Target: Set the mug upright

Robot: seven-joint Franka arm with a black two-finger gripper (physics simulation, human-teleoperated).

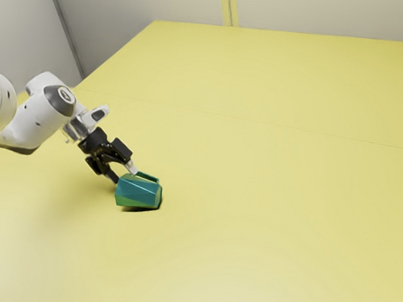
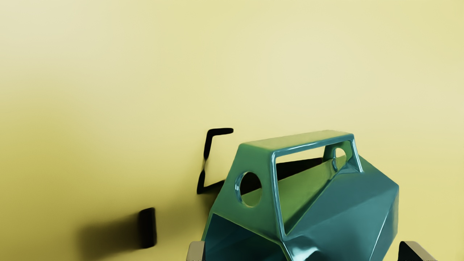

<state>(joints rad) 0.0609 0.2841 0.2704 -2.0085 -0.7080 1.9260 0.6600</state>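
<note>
The mug (image 2: pixel 337 203) is teal-green, the table (image 1: pixel 268 201) yellow.

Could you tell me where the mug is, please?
The mug lies on its side on the yellow table, toward the exterior view's left, at the open gripper.

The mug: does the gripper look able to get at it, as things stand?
Probably yes: the mug lies on its side, its handle facing the gripper, whose open fingers appear to either side of it in the wrist view. I see nothing blocking the way.
</note>
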